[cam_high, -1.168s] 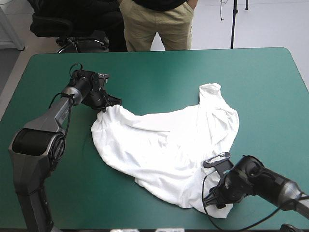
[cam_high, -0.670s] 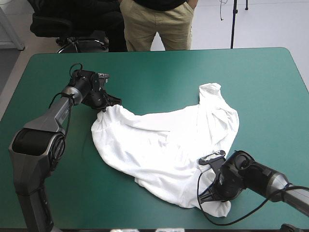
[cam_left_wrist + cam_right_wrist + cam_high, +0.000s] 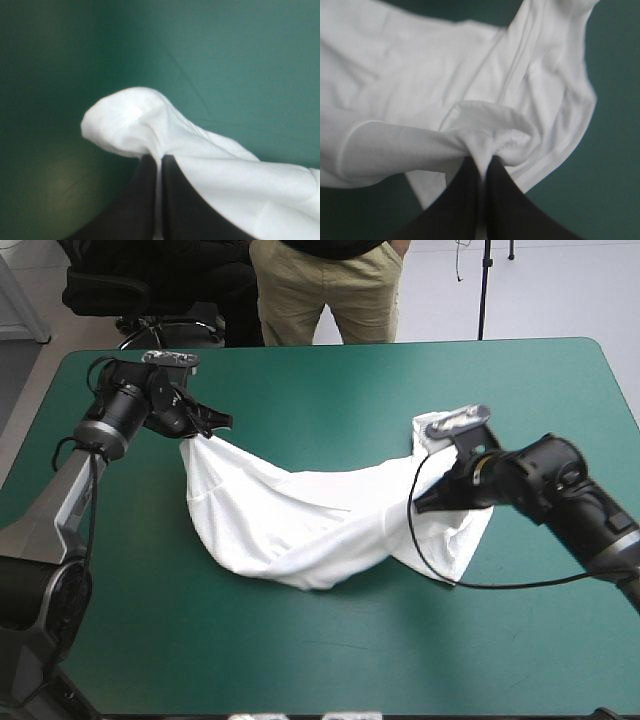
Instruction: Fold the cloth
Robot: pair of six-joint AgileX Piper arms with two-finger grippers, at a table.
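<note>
Status: both arms are on the T-shirt (image 3: 300, 525), no clean fold yet.

- Left gripper (image 3: 207, 430): jaws clamped on a corner of the shirt at the far-left of the table (image 3: 330, 380), held up off the teal-green cover. Its wrist view confirms it: black fingers all but meet at (image 3: 159, 159), with a rounded lump of white cloth pinched just ahead of them.
- Right gripper (image 3: 422, 504): jaws also closed on cloth, right of centre, raised over the part of the shirt that lies on the table. Its wrist view shows a bunched edge nipped at the tips (image 3: 482, 162), with flat cloth and a seam line below.
- Shirt position: centre of the table, slung between the two grippers like a hammock. The middle sags and its near fold rests on the cover. The right end lies flat under the right gripper, one tip poking toward the far side.

Progress, my read: early. The cloth is gathered and partly doubled, but the layers are skewed, edges unaligned, wrinkles throughout. Left to do: lay it down square, flatten it, then make the actual folds to reach a tidy bundle. I can't tell which grabbed point is hem or sleeve.
</note>
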